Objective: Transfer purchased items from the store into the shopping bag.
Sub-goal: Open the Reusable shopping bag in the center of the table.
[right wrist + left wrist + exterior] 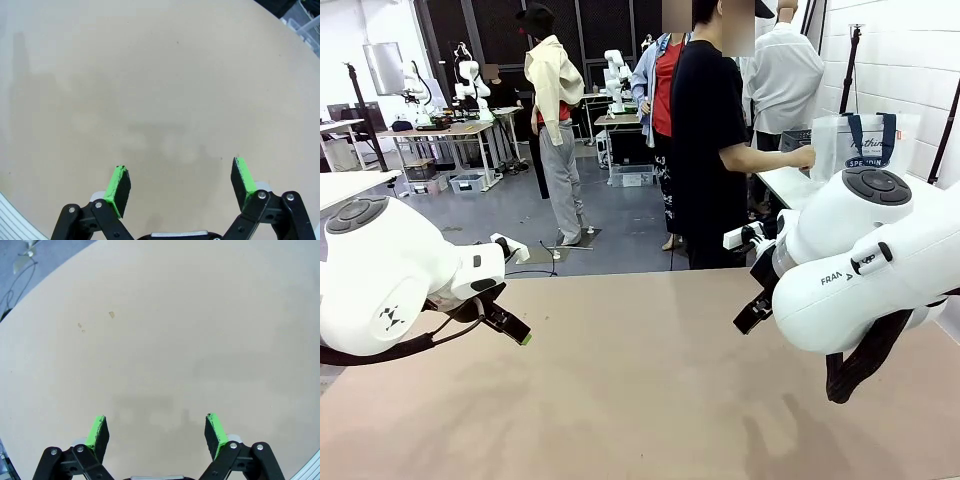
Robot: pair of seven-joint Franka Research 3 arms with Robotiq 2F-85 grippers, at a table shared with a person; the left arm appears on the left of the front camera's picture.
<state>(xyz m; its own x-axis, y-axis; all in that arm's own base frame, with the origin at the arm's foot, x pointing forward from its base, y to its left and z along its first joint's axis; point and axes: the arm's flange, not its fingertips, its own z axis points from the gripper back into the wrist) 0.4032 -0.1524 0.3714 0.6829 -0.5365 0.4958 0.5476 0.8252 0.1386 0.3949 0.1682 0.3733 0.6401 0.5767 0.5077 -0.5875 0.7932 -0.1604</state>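
Note:
The shopping bag (842, 140), whitish and translucent with navy handles and a navy oval logo, stands upright on a white side table (782, 186) at the far right. A person in a black shirt reaches a hand (804, 157) to the bag's left side. The purchased items are out of view. My left gripper (515, 328) hovers low over the left of the tan table (620, 400); in the left wrist view it (156, 429) is open above bare tabletop. My right gripper (752, 314) hangs over the table's right side, also open (181, 181) with nothing between its fingers.
Two small specks (111, 314) mark the tabletop ahead of the left gripper. A clothed mannequin stands behind the one in black. Beyond the table's far edge lies grey floor with work tables (440, 130) farther back.

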